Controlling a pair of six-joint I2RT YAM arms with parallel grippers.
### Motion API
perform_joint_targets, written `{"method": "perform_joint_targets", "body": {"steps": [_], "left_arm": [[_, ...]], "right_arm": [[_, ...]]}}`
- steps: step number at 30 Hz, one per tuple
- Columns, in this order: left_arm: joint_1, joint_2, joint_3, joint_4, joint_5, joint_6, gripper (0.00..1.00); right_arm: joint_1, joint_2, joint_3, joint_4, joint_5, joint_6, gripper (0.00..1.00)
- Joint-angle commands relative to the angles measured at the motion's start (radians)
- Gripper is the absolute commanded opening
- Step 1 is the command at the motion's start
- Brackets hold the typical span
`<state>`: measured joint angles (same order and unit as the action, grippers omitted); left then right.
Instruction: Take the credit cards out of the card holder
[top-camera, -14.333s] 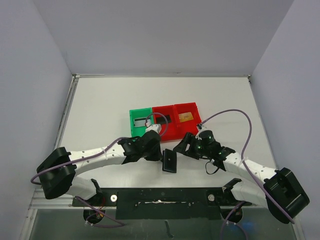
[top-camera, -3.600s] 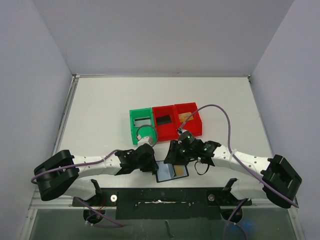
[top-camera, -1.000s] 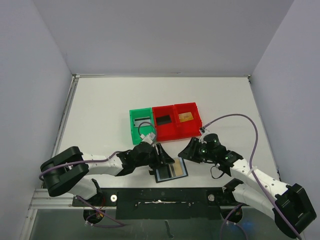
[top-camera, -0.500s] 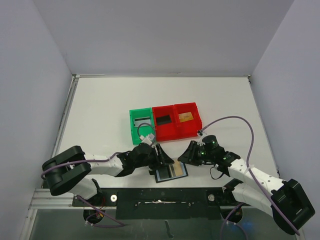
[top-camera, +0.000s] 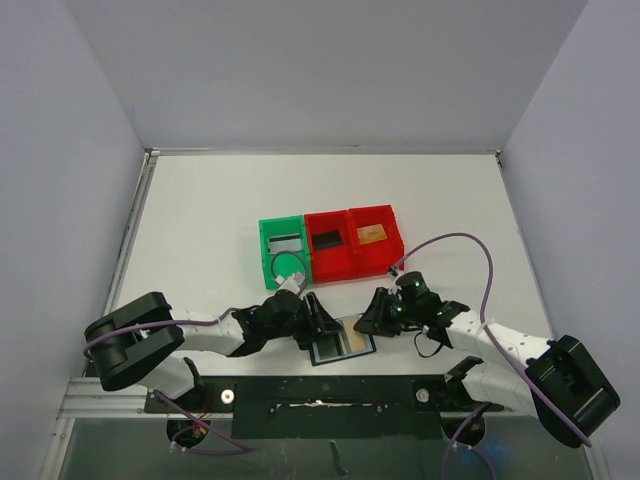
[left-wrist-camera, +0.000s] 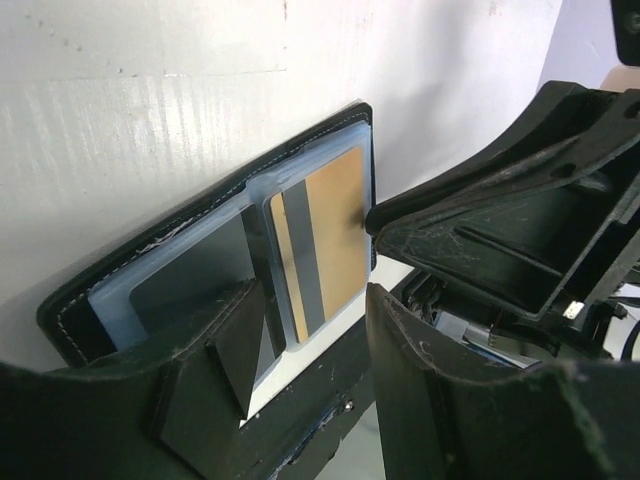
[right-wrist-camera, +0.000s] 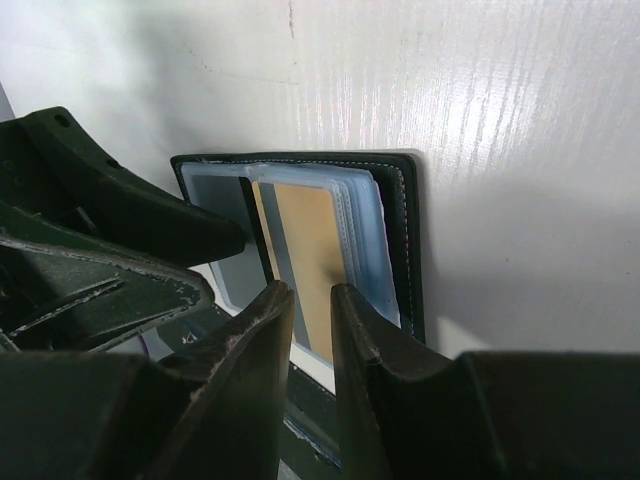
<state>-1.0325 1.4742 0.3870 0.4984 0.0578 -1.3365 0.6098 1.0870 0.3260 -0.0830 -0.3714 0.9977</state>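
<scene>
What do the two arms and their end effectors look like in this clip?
Both the left arm and right arm have white links, black joints and a looping purple cable. The left end effector and right end effector are black with scuffed, wedge-shaped fingers. Small green lights glow on the right wrist.

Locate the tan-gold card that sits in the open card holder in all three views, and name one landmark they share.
Top external: the tan-gold card lies low and centre, in the right half of the holder.
Left wrist: centre, a little to the right, slanted, beside a dark card.
Right wrist: centre, running down the picture.
Shared landmark: the card holder, known by its black stitched border.
</scene>
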Motion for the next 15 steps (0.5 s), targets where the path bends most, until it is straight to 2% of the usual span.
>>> {"method": "perform_joint_targets", "body": {"steps": [1, 15], "left_arm": [[-0.001, -0.056, 0.009, 0.003, -0.025, 0.006, 0.44], [-0.008, -0.022, 0.038, -0.006, 0.013, 0.022, 0.43]], "right_arm": [[0.008, 0.007, 0.010, 0.065, -0.010, -0.013, 0.24], [0.048, 0.040, 0.063, 0.002, 0.057, -0.034, 0.24]]}}
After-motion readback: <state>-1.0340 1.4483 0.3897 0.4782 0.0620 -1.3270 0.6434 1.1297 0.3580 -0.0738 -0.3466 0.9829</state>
